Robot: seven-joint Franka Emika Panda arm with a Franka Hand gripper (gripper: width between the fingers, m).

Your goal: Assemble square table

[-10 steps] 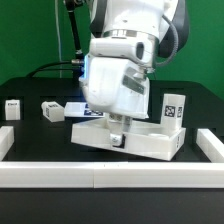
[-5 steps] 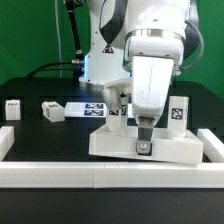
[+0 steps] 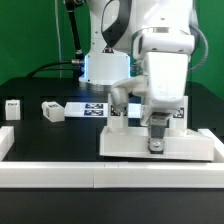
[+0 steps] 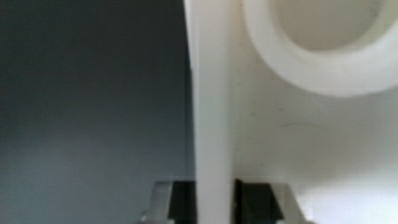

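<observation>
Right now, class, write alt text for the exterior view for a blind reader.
A white gripper pinches the near edge of the white square tabletop; two loose legs lie at the exterior view's left.

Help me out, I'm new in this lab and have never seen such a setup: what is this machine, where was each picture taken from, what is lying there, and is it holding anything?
The big white machine is a robot arm ending in a two-finger gripper. One picture comes from a camera standing off the arm. The other comes from a camera on its wrist, looking along the dark fingers. On the black table lie a short white tagged leg and a second one, a thin flat marker board and a long low white border rail. The gripper is shut on the edge of a large flat white plastic square panel, the tabletop. The wrist view shows that edge between the fingers.
</observation>
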